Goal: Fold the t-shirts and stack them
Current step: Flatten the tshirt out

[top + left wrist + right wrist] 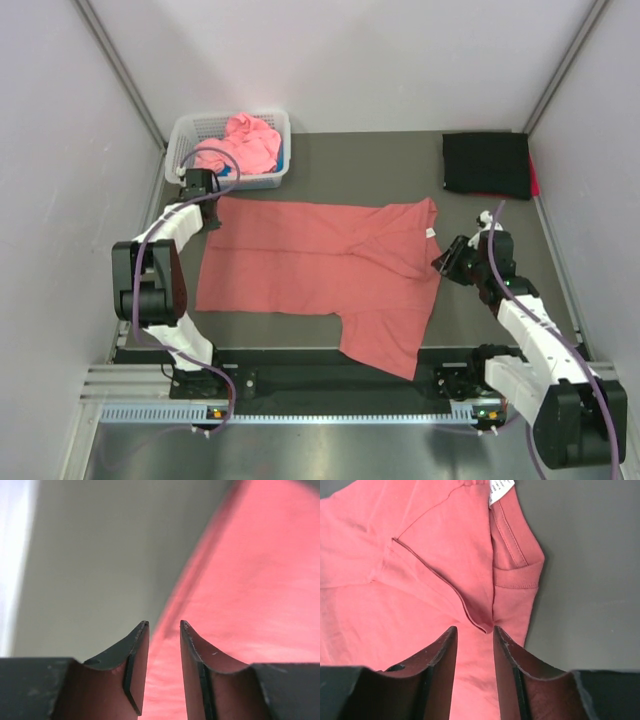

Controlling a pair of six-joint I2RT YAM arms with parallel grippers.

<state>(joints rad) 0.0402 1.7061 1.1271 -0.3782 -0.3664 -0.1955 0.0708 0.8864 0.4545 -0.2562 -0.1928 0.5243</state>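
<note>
Shirts lie in three spots. The red shirt [300, 265] is spread on the table [380, 165]. The left gripper [164, 626] is at its far left corner, the right gripper [474, 629] at its right edge, both with fingers apart, holding nothing. The pink shirt [250, 140] is in the basket [185, 135], the black shirt [487, 165] far right.

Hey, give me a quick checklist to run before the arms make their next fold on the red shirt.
1. Left jaws parted: ok.
2. Right jaws parted: ok.
3. Salmon-red cotton t-shirt fully flat: not ok, near flap sticks out.
4. Folded black shirt clear of it: ok.
5. Pink shirt inside white plastic lattice basket: ok.
6. Cloth snagged on either jaw: no.
</note>
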